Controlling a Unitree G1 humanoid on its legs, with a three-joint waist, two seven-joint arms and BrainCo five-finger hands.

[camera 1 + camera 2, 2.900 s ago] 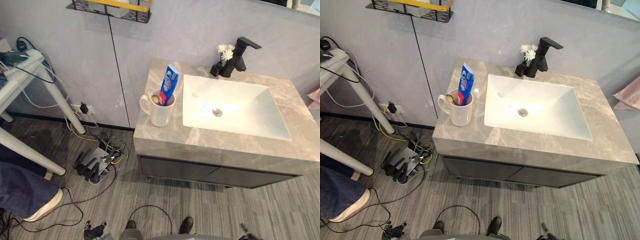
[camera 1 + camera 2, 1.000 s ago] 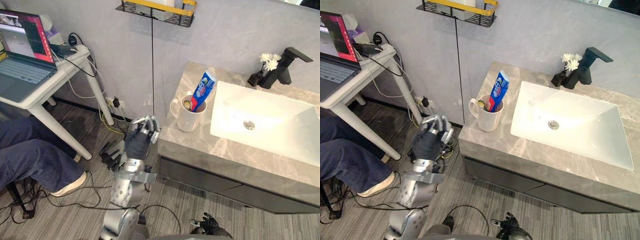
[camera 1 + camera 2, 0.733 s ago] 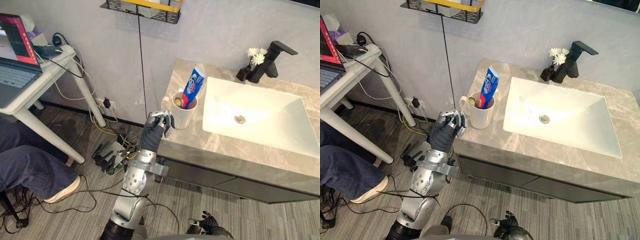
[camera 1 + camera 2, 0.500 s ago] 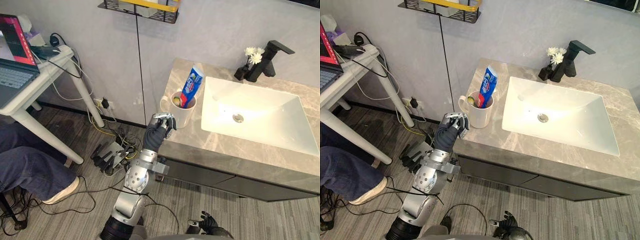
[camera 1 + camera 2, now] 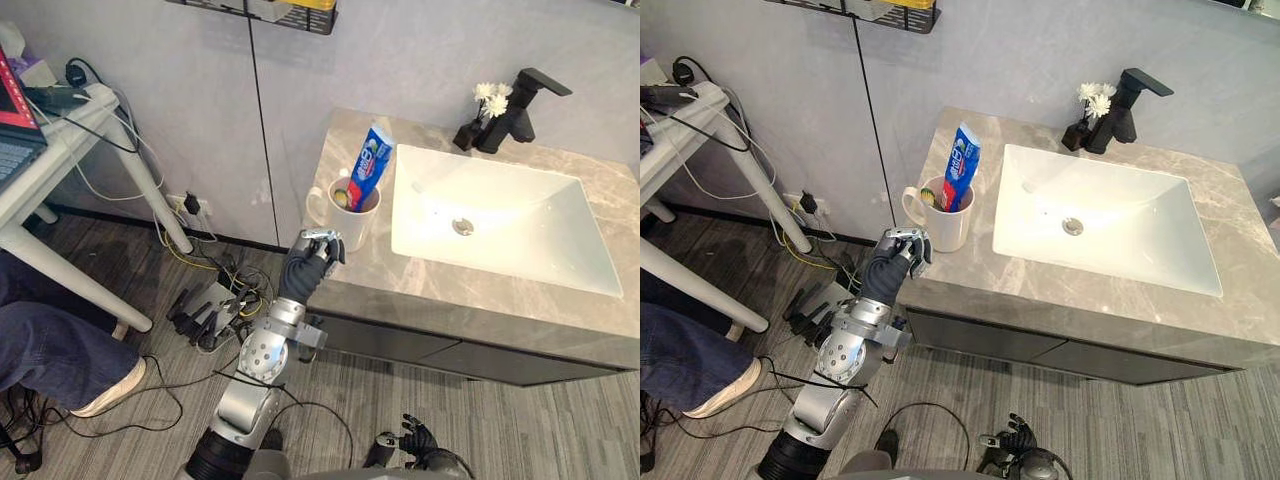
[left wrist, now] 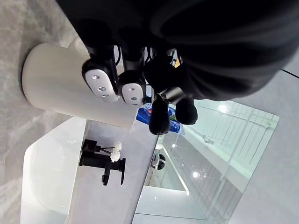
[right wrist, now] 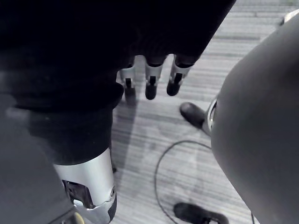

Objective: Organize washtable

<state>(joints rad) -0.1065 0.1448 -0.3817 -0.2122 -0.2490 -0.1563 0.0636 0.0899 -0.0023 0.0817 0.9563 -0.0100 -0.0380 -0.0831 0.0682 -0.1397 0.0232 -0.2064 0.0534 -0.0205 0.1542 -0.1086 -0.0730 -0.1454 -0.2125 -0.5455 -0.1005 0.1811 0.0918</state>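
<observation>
One mug (image 5: pixel 350 222), toothpaste (image 5: pixel 369 168) upright inside.
Left hand (image 5: pixel 310 258) curled, empty, near-left; probably slick, breakable ceramic: take the handle (image 5: pixel 314 205).

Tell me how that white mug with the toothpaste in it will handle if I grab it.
The mug looks ceramic: probably rigid, fairly heavy, and its glaze may be slick for the left hand. The toothpaste tube leans well above the rim, so it may swing or fall out if the mug tilts.
</observation>
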